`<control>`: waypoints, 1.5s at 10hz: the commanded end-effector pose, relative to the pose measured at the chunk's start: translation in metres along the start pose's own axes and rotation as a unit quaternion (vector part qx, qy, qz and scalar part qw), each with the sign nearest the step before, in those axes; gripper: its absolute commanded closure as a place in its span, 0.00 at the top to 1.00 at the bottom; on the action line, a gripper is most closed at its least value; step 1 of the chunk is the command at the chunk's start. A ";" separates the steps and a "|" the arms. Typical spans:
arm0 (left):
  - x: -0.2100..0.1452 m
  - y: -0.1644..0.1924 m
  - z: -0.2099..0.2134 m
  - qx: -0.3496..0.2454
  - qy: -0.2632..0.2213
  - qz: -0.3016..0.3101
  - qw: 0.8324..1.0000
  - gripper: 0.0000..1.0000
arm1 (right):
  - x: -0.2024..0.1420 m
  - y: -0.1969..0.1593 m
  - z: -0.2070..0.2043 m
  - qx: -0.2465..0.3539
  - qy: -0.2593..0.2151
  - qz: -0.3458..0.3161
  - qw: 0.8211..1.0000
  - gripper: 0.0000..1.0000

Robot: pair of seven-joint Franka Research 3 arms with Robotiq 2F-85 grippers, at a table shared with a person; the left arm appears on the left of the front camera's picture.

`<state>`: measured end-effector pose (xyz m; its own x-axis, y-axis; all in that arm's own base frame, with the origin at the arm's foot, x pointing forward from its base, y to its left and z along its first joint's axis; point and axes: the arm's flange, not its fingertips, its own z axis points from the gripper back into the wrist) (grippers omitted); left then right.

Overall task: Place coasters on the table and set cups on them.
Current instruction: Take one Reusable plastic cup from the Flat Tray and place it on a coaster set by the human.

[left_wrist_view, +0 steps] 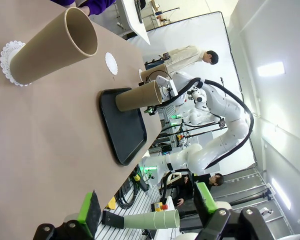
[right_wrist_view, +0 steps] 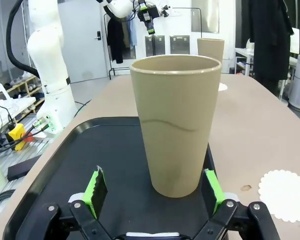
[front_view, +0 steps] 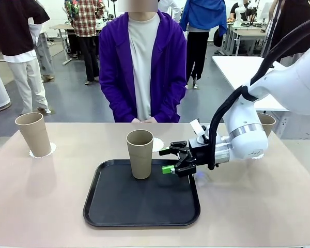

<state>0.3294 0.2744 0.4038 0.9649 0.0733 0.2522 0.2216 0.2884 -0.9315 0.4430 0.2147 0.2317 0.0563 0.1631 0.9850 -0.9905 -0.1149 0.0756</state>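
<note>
Plainly, the right gripper (front_view: 172, 160) has its jaws spread wide and lies on its side just beside the middle cup (front_view: 140, 153), at the right rim of the black tray (front_view: 113, 206); in the right wrist view the two green pads (right_wrist_view: 96, 186) stand either side of that cup (right_wrist_view: 176, 122) near its base, apart from its wall, so nothing is pinched; the left gripper (left_wrist_view: 147, 209) is likewise spread, its green-padded fingers rising from the bottom edge of its own view with only air between them, well back from the table's things.

On the beige table (front_view: 258, 206) the middle cup stands upright on the tray's far half, not on a coaster; a bare coaster (front_view: 156, 144) lies on the tabletop just behind the tray, also showing in the right wrist view (right_wrist_view: 285, 194); at the left a second cup (front_view: 34, 134) stands upright on its coaster (front_view: 51, 149); at the right a third cup (front_view: 266, 124) shows partly behind the right arm, with a sliver of white under the arm's wrist that may be its coaster, though I cannot tell.

Across the table a person in a purple jacket (front_view: 165, 72) stands with hands (front_view: 143, 120) together at the far edge; behind are other people, a white table (front_view: 243, 70) and a grey floor.
</note>
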 end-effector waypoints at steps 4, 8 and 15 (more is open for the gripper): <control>0.001 -0.002 0.001 -0.003 -0.003 -0.001 1.000 1.00 | 0.000 -0.016 -0.024 -0.016 0.008 -0.023 1.000 1.00; 0.001 -0.002 0.001 -0.003 -0.003 -0.001 1.000 1.00 | -0.006 -0.028 -0.042 -0.002 0.012 -0.028 1.000 1.00; 0.001 -0.002 0.001 -0.003 -0.003 -0.001 1.000 1.00 | -0.008 -0.043 -0.062 0.011 0.013 -0.026 1.000 1.00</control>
<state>0.3294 0.2744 0.4038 0.9649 0.0733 0.2522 0.2216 0.2883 -0.9315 0.4687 0.2675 0.2147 0.0900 0.1816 0.9792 -0.9834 -0.1391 0.1162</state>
